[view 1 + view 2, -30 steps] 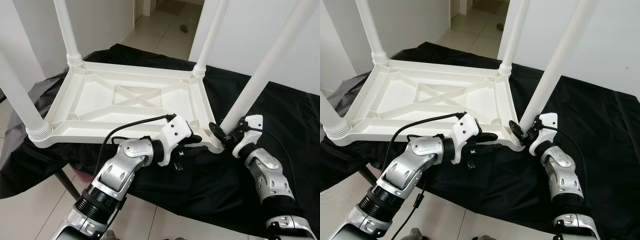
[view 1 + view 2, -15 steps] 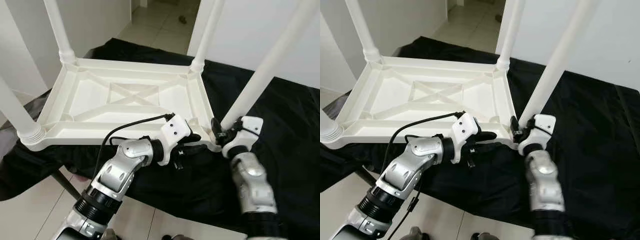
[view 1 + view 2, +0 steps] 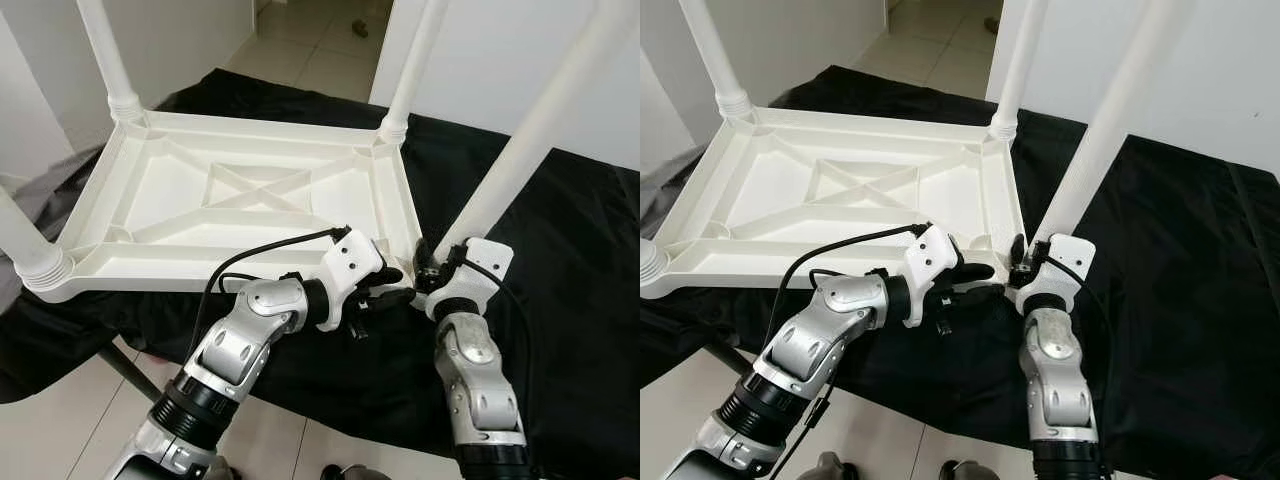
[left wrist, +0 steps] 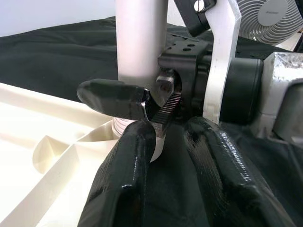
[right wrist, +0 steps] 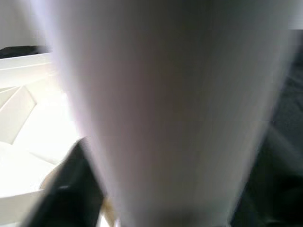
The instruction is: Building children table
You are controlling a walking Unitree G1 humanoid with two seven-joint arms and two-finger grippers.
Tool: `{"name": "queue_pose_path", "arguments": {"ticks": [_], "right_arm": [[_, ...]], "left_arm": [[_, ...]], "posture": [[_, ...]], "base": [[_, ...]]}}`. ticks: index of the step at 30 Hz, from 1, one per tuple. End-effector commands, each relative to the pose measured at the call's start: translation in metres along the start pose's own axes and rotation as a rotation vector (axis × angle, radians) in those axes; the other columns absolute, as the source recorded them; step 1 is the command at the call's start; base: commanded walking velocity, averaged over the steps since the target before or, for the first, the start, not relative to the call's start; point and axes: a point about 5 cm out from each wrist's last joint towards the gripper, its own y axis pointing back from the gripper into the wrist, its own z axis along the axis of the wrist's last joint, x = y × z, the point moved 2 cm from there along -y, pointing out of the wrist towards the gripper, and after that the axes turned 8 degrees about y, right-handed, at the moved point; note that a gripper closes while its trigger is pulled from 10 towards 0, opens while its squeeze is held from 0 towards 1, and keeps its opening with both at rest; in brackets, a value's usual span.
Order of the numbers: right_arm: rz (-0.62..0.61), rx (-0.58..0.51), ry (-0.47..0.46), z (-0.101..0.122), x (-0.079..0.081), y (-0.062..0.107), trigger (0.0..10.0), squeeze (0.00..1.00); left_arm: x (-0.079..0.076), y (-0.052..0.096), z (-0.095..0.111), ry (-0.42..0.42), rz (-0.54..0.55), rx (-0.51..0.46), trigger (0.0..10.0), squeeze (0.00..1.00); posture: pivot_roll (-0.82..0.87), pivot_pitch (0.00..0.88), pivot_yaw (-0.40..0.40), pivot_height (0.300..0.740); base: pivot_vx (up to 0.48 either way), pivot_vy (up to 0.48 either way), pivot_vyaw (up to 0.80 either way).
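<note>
A white plastic children's table (image 3: 200, 268) lies upside down on a black cloth, with its legs pointing up. My right gripper (image 3: 436, 270) is shut around the base of the near right leg (image 3: 520, 165), where it meets the table's corner. The left wrist view shows one of its fingers (image 4: 111, 98) lying across that leg (image 4: 141, 42). The right wrist view has the leg (image 5: 165, 104) right up against the lens. My left gripper (image 3: 392, 286) sits at the same corner, just left of the right one. It is open by a narrow gap with nothing between its fingers (image 4: 128, 179).
Three other legs stand at the far left (image 3: 105, 55), far right (image 3: 410, 70) and near left (image 3: 20, 240) corners. The black cloth (image 3: 560, 260) spreads out to the right. Tiled floor (image 3: 90, 420) lies below the near edge. A white fan (image 4: 270, 19) stands behind.
My right forearm has swung inward toward the left arm while its gripper stayed at the leg's base. The head camera has shifted slightly. The left gripper has held its place.
</note>
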Motion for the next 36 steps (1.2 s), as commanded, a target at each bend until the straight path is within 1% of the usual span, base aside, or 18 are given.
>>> {"name": "queue_pose_path", "arguments": {"ticks": [1,3,4,5,6,7,8,11,12,14,19,22,23,24,28,29,30,36], "right_arm": [[0.008,-0.007,-0.007,0.001,-0.006,-0.002,10.0,1.00],[0.011,-0.027,0.002,0.003,-0.014,-0.006,10.0,1.00],[0.019,-0.013,-0.015,0.001,-0.016,-0.007,10.0,1.00],[0.094,-0.006,-0.025,-0.002,-0.016,-0.010,10.0,1.00],[0.094,-0.006,-0.025,-0.002,-0.016,-0.010,10.0,1.00],[0.167,0.003,-0.043,-0.004,-0.015,-0.012,10.0,0.99],[0.217,0.002,-0.043,-0.004,-0.015,-0.012,10.0,0.00],[0.349,-0.006,-0.001,-0.007,-0.014,-0.012,10.0,0.00],[0.349,-0.006,-0.001,-0.007,-0.014,-0.012,10.0,0.00],[0.437,0.002,0.016,-0.011,-0.015,-0.013,10.0,0.00],[0.491,-0.009,0.072,-0.014,-0.022,-0.020,10.0,0.00],[0.531,-0.015,0.065,-0.014,-0.024,-0.023,10.0,0.00],[0.567,-0.023,0.067,-0.015,-0.024,-0.026,10.0,0.00],[0.579,-0.025,0.074,-0.015,-0.025,-0.030,10.0,0.00],[0.610,-0.029,0.082,-0.017,-0.024,-0.033,10.0,0.00],[0.626,-0.028,0.082,-0.019,-0.024,-0.034,2.2,0.00],[0.637,-0.026,0.094,-0.022,-0.024,-0.034,0.0,0.00],[0.662,-0.020,0.100,-0.026,-0.024,-0.034,0.0,0.00]], "left_arm": [[0.001,-0.001,0.003,-0.003,0.030,-0.011,10.0,0.00],[0.001,0.000,0.002,-0.006,0.034,-0.008,10.0,0.00],[0.001,0.000,0.002,-0.006,0.034,-0.008,10.0,0.00],[0.001,0.000,0.002,-0.006,0.035,-0.008,10.0,0.00],[0.001,0.000,0.002,-0.006,0.035,-0.008,10.0,0.00],[0.001,0.000,0.003,-0.007,0.036,-0.008,10.0,0.00],[0.001,0.000,0.003,-0.007,0.037,-0.007,10.0,0.00],[0.001,0.001,0.002,-0.005,0.041,-0.007,10.0,0.00],[0.001,0.001,0.002,-0.005,0.041,-0.007,10.0,0.00],[0.002,0.001,0.002,-0.006,0.042,-0.006,10.0,0.00],[0.002,0.001,0.003,-0.009,0.041,-0.007,10.0,0.00],[0.002,0.001,0.003,-0.011,0.040,-0.008,10.0,0.00],[0.002,0.000,0.003,-0.012,0.038,-0.008,10.0,0.00],[0.002,0.000,0.004,-0.016,0.035,-0.008,10.0,0.00],[0.002,-0.001,0.004,-0.018,0.032,-0.008,10.0,0.00],[0.002,-0.001,0.005,-0.020,0.031,-0.008,10.0,0.00],[0.002,-0.001,0.005,-0.022,0.029,-0.008,10.0,0.00],[0.003,-0.001,0.006,-0.028,0.027,-0.006,10.0,0.00]], "posture": [[0.01,0.126,-0.083,0.740],[0.02,0.126,-0.085,0.740],[0.02,0.126,-0.086,0.740],[0.02,0.126,-0.086,0.740],[0.02,0.126,-0.086,0.740],[0.02,0.125,-0.088,0.740],[0.03,0.122,-0.089,0.740],[0.03,0.118,-0.088,0.740],[0.03,0.118,-0.088,0.740],[0.03,0.115,-0.088,0.740],[0.04,0.103,-0.082,0.740],[0.04,0.099,-0.081,0.740],[0.04,0.092,-0.076,0.740],[0.04,0.092,-0.076,0.740],[0.04,0.082,-0.071,0.740],[0.04,0.080,-0.071,0.740],[0.05,0.079,-0.071,0.740],[0.05,0.077,-0.069,0.740]], "base": [[0.000,0.000,0.00],[0.000,0.000,0.00],[0.000,0.000,0.00],[0.000,0.000,0.00],[0.000,0.000,0.00],[0.000,0.000,0.00],[0.000,0.000,0.00],[0.000,0.000,0.00],[0.000,0.000,0.00],[0.000,0.000,0.00],[0.000,0.000,0.00],[0.000,0.000,0.00],[0.000,0.000,0.00],[0.000,0.000,0.00],[0.000,0.000,0.00],[0.000,0.000,0.00],[0.000,0.000,0.00],[0.000,0.000,0.00]]}}
